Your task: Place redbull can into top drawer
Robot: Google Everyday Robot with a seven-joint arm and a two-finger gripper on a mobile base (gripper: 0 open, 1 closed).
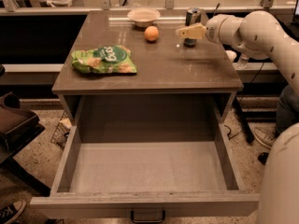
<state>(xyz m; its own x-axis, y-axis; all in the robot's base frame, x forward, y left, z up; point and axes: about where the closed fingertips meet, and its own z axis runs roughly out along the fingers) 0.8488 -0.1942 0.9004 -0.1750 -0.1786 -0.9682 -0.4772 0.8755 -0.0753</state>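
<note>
The redbull can (192,16) stands upright at the back right of the cabinet top (187,71), to the right of an orange. My gripper (188,31) reaches in from the right and hovers just in front of the can's lower half, covering part of it. I cannot tell whether it touches the can. The top drawer (145,203) is pulled fully out at the front and holds nothing. Its small dark handle (147,216) shows at the bottom edge.
An orange (151,33) and a pale bowl (143,17) sit at the back middle of the top. A green snack bag (103,59) lies at the left. A dark seat (14,120) stands at the left, and a person's shoe (264,136) is on the floor at the right.
</note>
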